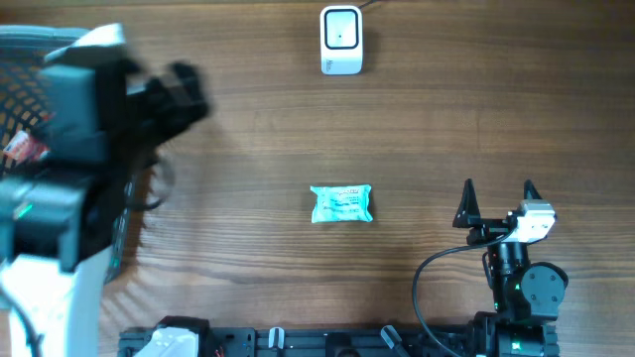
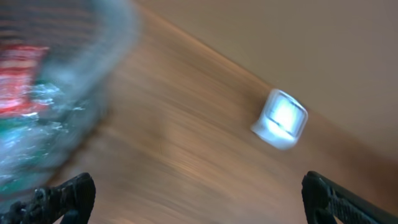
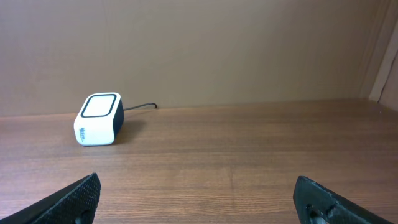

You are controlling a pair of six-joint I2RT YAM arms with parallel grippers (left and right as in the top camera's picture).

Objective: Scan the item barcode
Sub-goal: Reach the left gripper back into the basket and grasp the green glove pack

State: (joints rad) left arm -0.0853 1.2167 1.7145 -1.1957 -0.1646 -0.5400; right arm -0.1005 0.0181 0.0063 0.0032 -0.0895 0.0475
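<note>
Both empty and spread, my left pincer (image 2: 202, 199) (blurred, by the basket (image 1: 20, 89)) and right pincer (image 1: 499, 193) do not hold the teal packet (image 1: 341, 203) lying on the bench (image 1: 238, 149), well apart from the scanner (image 1: 340, 40), and I judge a left-pincer reach into the basket comes next.

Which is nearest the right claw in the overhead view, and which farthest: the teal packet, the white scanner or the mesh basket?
Measured from the right claw:
1. teal packet: to its left, mid-table, roughly level with the claw.
2. white scanner: ahead and to the left, at the far edge.
3. mesh basket: far off on the left side.
</note>
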